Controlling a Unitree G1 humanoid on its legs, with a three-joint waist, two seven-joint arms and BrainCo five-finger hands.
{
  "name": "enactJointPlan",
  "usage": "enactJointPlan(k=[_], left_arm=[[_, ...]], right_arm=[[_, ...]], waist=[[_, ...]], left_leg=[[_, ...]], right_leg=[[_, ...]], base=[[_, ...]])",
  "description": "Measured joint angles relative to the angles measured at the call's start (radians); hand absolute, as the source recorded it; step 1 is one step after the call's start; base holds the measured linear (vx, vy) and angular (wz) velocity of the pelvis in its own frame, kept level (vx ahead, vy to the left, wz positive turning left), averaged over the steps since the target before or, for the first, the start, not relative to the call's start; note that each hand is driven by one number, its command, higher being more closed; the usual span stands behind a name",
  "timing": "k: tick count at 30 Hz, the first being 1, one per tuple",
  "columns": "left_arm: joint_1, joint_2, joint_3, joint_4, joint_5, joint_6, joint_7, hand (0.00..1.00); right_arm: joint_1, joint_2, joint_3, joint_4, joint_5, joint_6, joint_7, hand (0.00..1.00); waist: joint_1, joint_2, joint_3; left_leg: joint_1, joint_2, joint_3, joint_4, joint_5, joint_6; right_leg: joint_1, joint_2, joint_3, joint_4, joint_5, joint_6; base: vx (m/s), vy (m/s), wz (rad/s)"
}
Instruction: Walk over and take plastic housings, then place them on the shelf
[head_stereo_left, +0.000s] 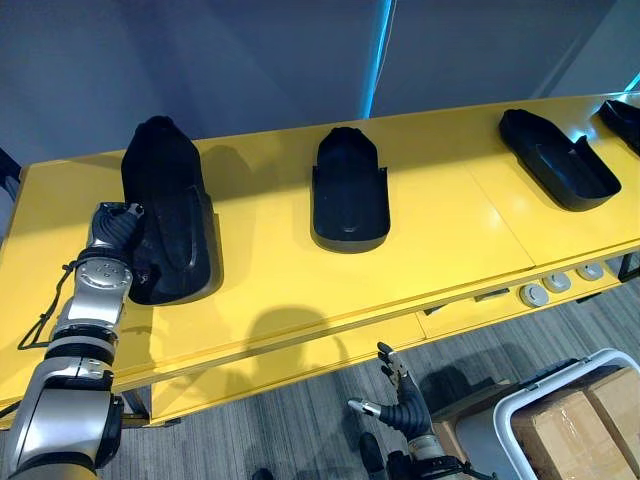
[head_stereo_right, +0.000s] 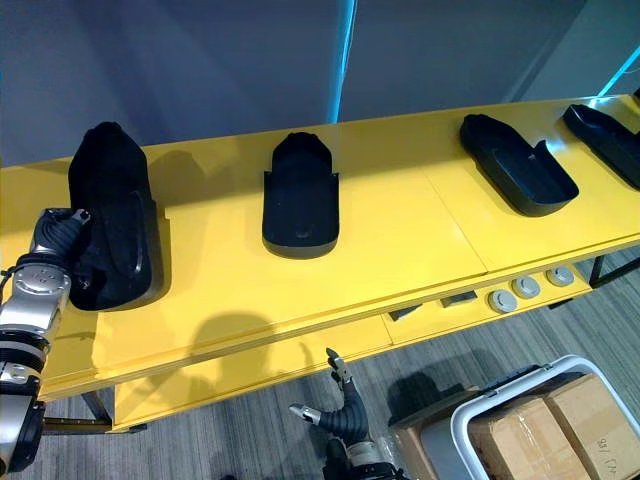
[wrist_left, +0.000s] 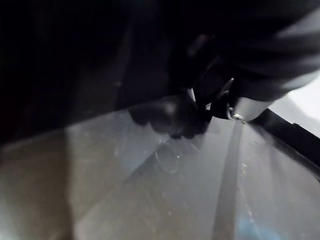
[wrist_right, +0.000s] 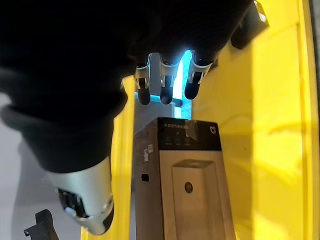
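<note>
Several black plastic housings lie on a long yellow shelf top (head_stereo_left: 450, 235). The leftmost housing (head_stereo_left: 165, 200) is tall and rounded; my left hand (head_stereo_left: 118, 228) rests against its left side near the front. The left wrist view is dark, with the housing's grey inner surface (wrist_left: 165, 180) very close. A second housing (head_stereo_left: 350, 190) lies in the middle, a third (head_stereo_left: 555, 158) to the right, and another (head_stereo_left: 622, 122) at the far right edge. My right hand (head_stereo_left: 400, 402) hangs low in front of the shelf, open and holding nothing, its fingertips (wrist_right: 164, 95) straight.
Round grey discs sit on the lower shelf at the right. A white-framed cart with cardboard boxes (head_stereo_left: 575, 420) stands on the floor at lower right. A brown and black box (wrist_right: 185, 180) shows past my right hand. A dark wall runs behind.
</note>
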Motion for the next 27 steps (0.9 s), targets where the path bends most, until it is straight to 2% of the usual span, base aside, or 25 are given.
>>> enactJointPlan(k=[2,3,8,19,21,27], left_arm=[[-0.007,0.013,0.029,0.012,0.021,0.006,0.001,1.00],[-0.017,0.014,0.034,0.037,0.028,0.011,0.001,0.00],[-0.033,0.027,0.054,0.092,0.067,0.028,0.030,0.00],[-0.038,0.023,0.109,0.077,0.053,0.044,0.064,0.00],[-0.033,0.009,0.109,0.032,0.026,0.051,0.072,0.00],[0.056,-0.050,0.108,-0.293,-0.126,0.028,0.109,0.00]], right_arm=[[0.000,0.000,0.009,0.001,0.001,0.000,0.001,0.00],[0.000,0.000,0.009,0.002,0.001,0.000,0.001,0.00],[0.000,0.000,0.009,0.004,0.002,0.000,0.004,0.00],[0.000,0.000,0.010,0.017,0.002,0.000,0.004,0.00],[0.000,0.000,0.009,0.017,0.002,0.000,0.004,0.00],[-0.011,0.001,0.003,0.018,-0.003,0.003,0.004,0.00]], waist=[[-0.001,0.000,0.004],[0.000,0.000,0.005],[0.001,-0.001,0.029],[0.005,-0.004,0.036],[0.009,-0.005,0.036],[0.014,-0.005,0.036]], left_leg=[[-0.009,0.000,0.000,0.002,0.001,0.001],[-0.009,0.001,-0.001,0.002,0.001,0.001],[-0.009,0.001,-0.001,0.004,0.001,0.001],[-0.010,0.002,-0.001,0.004,0.001,0.001],[-0.007,0.002,-0.006,0.005,0.001,0.001],[0.018,0.002,-0.027,0.007,0.001,0.001]], right_leg=[[-0.008,0.000,0.001,0.002,0.000,0.000],[-0.008,0.001,0.000,0.002,0.000,0.000],[-0.009,0.001,0.001,0.003,0.000,0.000],[-0.013,0.003,0.011,0.003,0.001,0.001],[-0.008,0.003,0.008,0.003,0.001,0.001],[0.031,0.000,-0.011,-0.002,0.001,0.001]], base=[[-0.02,0.004,0.00],[0.00,0.000,0.00],[0.00,0.000,0.00],[0.00,0.003,-0.01],[0.00,0.007,0.06],[0.00,0.005,0.08]])
